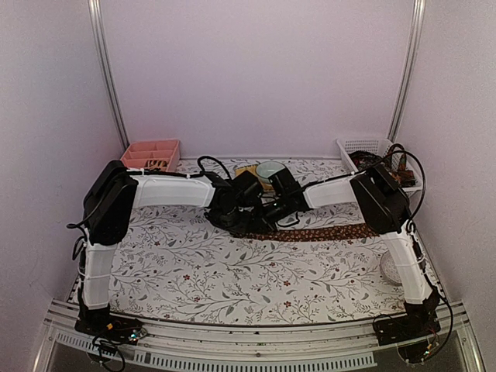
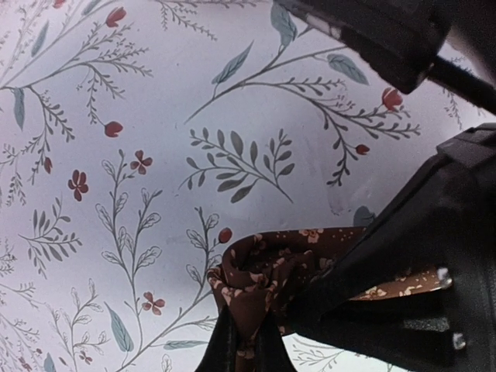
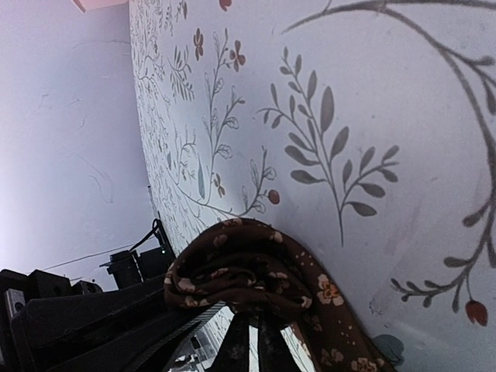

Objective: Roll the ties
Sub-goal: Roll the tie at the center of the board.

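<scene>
Looked like rolling was barely started. The left hand (image 2: 246,353) and right hand (image 3: 252,349) both pinched the bunched end of the dark brown flower-speckled fabric necktie (image 1: 325,232) mid floral-print desk (image 1: 194,271), with its tail running toward the right edge. Next move probably needs that end turned over tightly.

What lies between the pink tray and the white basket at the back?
A yellowish mat and a pale round dish at its right edge, seen only in the top view.

No writing, label, brand, number or sign can be read in any of the three views. The tablecloth (image 1: 232,279) and the brown tie (image 1: 333,232) carry only printed flowers and leaves, no lettering.
</scene>
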Tool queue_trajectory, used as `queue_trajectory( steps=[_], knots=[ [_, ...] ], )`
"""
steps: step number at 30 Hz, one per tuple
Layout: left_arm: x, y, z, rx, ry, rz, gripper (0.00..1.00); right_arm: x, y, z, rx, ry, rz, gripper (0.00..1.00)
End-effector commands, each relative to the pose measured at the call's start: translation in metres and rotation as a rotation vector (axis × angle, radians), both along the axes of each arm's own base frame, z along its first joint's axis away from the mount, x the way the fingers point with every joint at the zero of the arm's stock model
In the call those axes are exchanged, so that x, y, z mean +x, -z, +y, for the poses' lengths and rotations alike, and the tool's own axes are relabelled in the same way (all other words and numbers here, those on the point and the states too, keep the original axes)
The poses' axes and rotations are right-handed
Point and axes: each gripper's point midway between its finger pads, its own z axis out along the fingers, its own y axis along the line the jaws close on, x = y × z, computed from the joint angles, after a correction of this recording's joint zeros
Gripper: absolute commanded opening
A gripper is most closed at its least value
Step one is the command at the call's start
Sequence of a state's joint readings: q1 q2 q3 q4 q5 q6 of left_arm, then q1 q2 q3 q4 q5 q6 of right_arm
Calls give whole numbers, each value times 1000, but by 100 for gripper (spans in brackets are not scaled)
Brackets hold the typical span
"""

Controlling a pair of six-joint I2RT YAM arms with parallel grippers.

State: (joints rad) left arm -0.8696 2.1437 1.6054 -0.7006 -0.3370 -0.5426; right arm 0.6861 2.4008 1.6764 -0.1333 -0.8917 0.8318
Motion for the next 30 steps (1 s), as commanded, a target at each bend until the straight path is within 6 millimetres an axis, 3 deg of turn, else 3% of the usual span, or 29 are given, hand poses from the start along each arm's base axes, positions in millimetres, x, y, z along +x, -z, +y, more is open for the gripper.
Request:
queue_trajectory(
  steps=[1, 8, 15, 22, 30],
  knots=[
    [-3, -1, -11, -32, 27, -1, 0, -9, 37, 9, -9, -26, 66, 8],
    [-5, -10, -22, -105, 48, -1, 4, -8, 45, 3, -33, -20, 72, 25],
    [-7, -12, -25, -169, 54, 10, 6, 4, 27, -8, 9, 9, 44, 37],
    [-7, -14, -32, -219, 63, 17, 6, 1, 28, -6, 41, -1, 68, 40],
    [-7, -11, -25, -190, 50, 12, 7, 0, 8, -2, 89, -7, 80, 37]
  ],
)
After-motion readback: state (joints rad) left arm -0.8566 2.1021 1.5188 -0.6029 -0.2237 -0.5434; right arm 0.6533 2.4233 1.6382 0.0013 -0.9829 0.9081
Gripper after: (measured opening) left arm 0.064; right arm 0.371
